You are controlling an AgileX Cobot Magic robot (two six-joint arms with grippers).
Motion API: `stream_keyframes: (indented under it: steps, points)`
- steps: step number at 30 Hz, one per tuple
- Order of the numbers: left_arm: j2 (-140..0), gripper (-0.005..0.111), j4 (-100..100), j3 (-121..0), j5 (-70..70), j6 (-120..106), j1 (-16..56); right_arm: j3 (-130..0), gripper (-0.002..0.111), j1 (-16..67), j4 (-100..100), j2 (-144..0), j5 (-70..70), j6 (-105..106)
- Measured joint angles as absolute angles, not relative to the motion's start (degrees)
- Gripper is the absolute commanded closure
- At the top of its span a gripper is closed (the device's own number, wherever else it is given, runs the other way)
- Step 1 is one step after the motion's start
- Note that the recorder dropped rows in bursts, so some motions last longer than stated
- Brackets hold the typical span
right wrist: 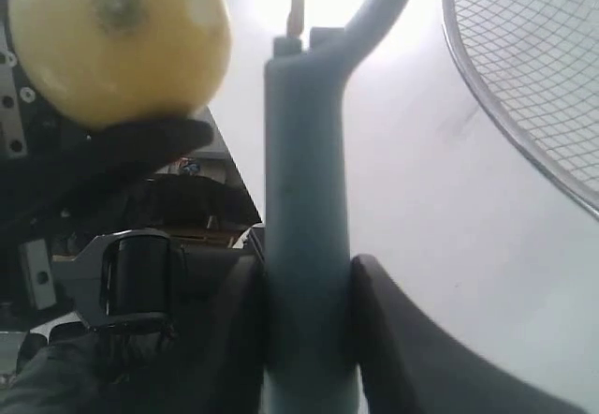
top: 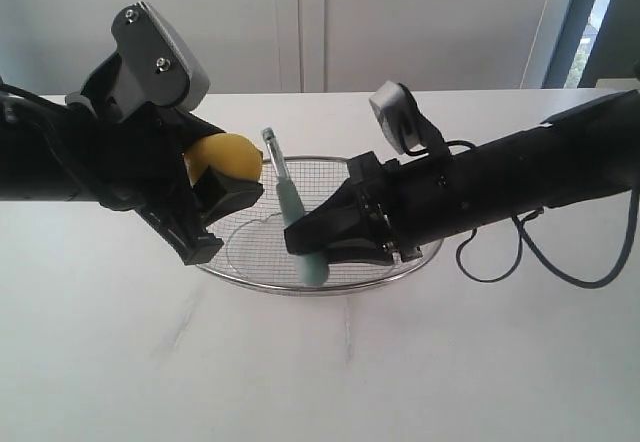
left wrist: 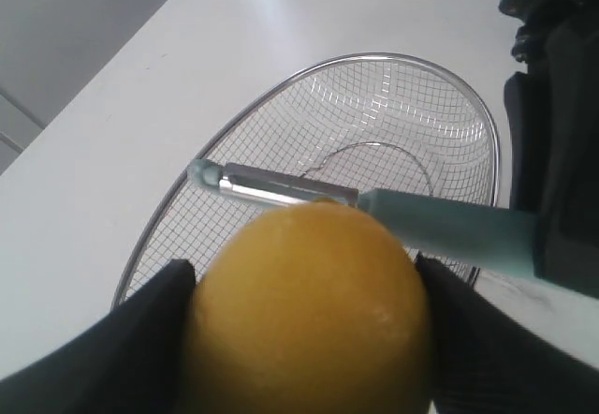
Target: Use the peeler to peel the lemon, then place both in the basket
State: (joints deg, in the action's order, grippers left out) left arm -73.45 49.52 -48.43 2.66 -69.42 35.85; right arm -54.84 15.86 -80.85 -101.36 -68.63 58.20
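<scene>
One lemon, one peeler, one wire basket and two grippers were what I counted over the white table. The left gripper had its two black fingers clamped on the lemon, one on each side, with the fruit bulging out between them above the basket's left rim. The right gripper pinched the peeler low on its teal handle, its fingers drawn narrow around it, and the tool stood nearly upright over the mesh. The metal blade head lay right at the lemon's side, though I could not tell if it touched the skin. The basket sat on the table beneath both.
</scene>
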Motion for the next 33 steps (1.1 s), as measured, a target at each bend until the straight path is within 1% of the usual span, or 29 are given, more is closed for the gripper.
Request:
stream_keyframes:
  steps: [7, 21, 26, 33]
  points:
    - [-73.45, 0.107, 49.52, -48.43, 2.66, -69.42, 35.85, -54.84, 0.108, 12.06, -80.85, -98.78, -69.11, 58.30]
    - [-73.45, 0.107, 49.52, -48.43, 2.66, -69.42, 35.85, -54.75, 0.108, 0.97, -80.02, -88.20, -69.24, 58.60]
    - [-73.45, 0.107, 49.52, -48.43, 2.66, -69.42, 35.85, -54.08, 0.108, 0.33, -77.97, -87.88, -69.27, 58.49]
    - [-73.45, 0.107, 49.52, -48.43, 2.66, -69.42, 35.85, -49.33, 0.108, 0.33, -76.96, -87.88, -69.39, 58.49]
